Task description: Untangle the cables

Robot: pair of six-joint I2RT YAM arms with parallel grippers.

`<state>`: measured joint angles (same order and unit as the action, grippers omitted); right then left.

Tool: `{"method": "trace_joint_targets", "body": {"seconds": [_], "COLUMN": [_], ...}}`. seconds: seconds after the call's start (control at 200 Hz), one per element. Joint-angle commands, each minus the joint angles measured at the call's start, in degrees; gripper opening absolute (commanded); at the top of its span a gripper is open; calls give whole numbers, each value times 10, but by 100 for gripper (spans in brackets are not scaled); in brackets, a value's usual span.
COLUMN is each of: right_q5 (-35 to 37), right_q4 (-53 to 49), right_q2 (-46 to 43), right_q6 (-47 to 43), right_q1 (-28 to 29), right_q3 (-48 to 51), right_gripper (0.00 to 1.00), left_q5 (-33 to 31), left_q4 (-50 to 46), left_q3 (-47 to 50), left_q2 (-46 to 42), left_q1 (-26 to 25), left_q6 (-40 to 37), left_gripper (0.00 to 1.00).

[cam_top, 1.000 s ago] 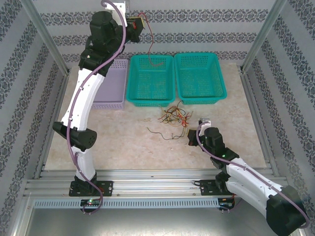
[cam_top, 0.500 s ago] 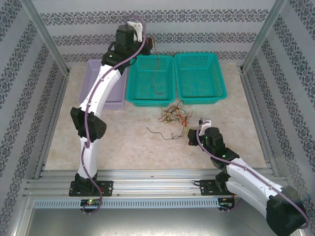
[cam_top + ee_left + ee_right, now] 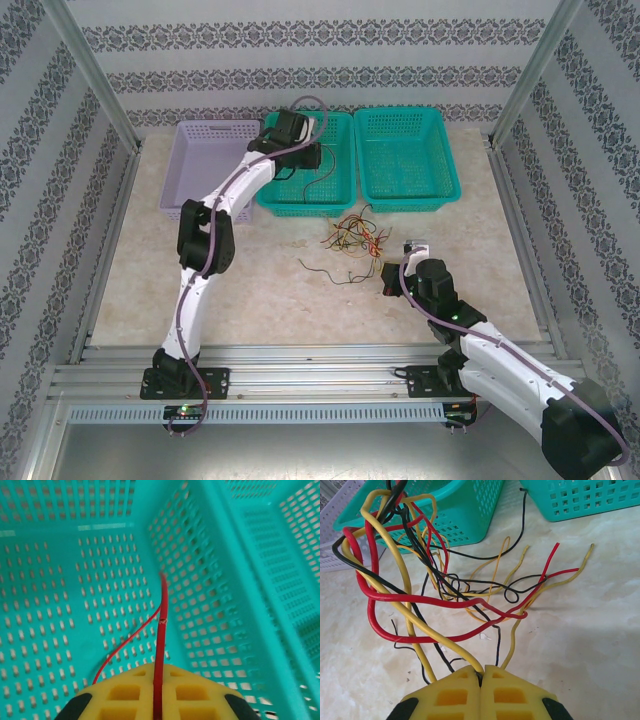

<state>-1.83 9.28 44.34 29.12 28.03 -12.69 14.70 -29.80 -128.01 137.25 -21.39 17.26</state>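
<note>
The left gripper [image 3: 305, 158] is over the middle green basket [image 3: 300, 208]. Its yellow pads [image 3: 125, 692] sit close together with one red cable [image 3: 161, 610] pinched in the thin line between them. This cable is thin and smooth. It goes up from the pads, bends over, and curves back down to the basket floor.

The rest of the cables [image 3: 350, 238] lie in a messy bunch on the table [image 3: 250, 280], just in front of the two green baskets. They are red, yellow, orange and black. Some are fat and some are very thin. They loop over and under each other like noodles. A few loose ends stick out to the side, and one black cable lies off to the left of the bunch.

The right gripper [image 3: 481, 677] is down at the near side of the bunch. Its pads are pressed tight together. A yellow cable and a black cable run right into the line where the pads meet, so it looks like it pinches them.

A purple basket [image 3: 205, 210] sits left of the green ones.
</note>
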Motion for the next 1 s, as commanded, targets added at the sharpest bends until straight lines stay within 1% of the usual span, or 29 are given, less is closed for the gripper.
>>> {"method": "trace_joint_targets", "body": {"seconds": [0.0, 0.005, 0.02, 0.105, 0.205, 0.295, 0.42, 0.485, 0.555, 0.714, 0.794, 0.844, 0.994], "right_q5": [-5, -5, -5, -5, -4, -2, -2, -2, -2, -15, -48, -64, -84], "right_q4": [7, 7, 8, 8, 7, 8, 9, 9, 9, 19, 32, 44, 37], "right_q2": [-6, -6, -7, -9, -10, -11, -10, -10, -12, -17, -17, -16, -34], "right_q6": [-10, -10, -10, -10, -11, -11, -11, -12, -12, -18, -24, -21, -22], "right_q1": [7, 7, 7, 8, 8, 8, 9, 9, 9, 9, 9, 11, 16], "right_q3": [-15, -15, -15, -15, -14, -14, -15, -13, -13, -11, -13, -12, -18], "right_gripper": [0, 0, 0, 0, 0, 0, 0, 0, 0, 0, 0, 0, 0], "left_q5": [13, 13, 14, 18, 18, 20, 23, 14, 19, 81, 102, 112, 171], "left_q4": [-13, -14, -16, -25, -39, -58, -84, -101, -108, -81, -47, -22, 107], "left_q3": [-1, -1, -1, -1, -4, -10, -10, -10, 2, 86, 168, 238, 464], "left_q2": [-1, -1, -2, -12, -31, -50, -80, -94, -115, -196, -259, -302, -439], "left_q1": [-2, -2, -2, -3, -3, -3, -2, -3, -3, -9, -25, -36, -62], "left_q6": [11, 10, 10, 5, -1, -6, -3, -1, 2, 35, 54, 69, 163], "left_gripper": [25, 25, 29, 47, 62, 73, 83, 86, 88, 89, 89, 89, 88]}}
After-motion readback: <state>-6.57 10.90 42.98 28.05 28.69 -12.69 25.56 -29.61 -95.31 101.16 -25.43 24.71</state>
